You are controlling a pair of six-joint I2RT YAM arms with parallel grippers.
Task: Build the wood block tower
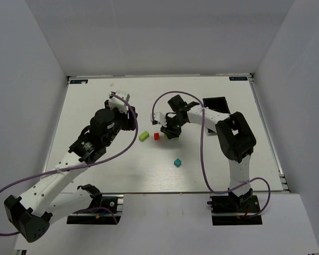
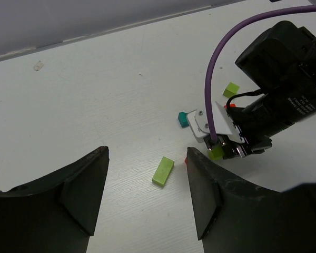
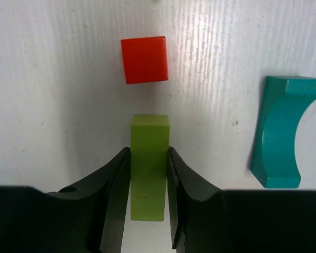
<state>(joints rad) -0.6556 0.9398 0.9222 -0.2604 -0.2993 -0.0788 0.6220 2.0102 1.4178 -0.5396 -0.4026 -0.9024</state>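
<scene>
Right wrist shows right claw point(image 3: 147, 158) pinching a smooth lime rectangular block point(image 3: 149, 134); left claw point(image 2: 147, 155) spread wide.

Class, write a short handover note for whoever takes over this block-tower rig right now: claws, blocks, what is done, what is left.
Left claw: open, holding nothing. A flat lime piece lies loose ahead of it.
Right claw: shut on a lime block, just short of the red cube.
Teal arch lies loose beside the right claw. A teal block sits apart, nearer the arm bases.
Done: one block gripped. Nothing stacked yet.
Left: the whole tower.
</scene>
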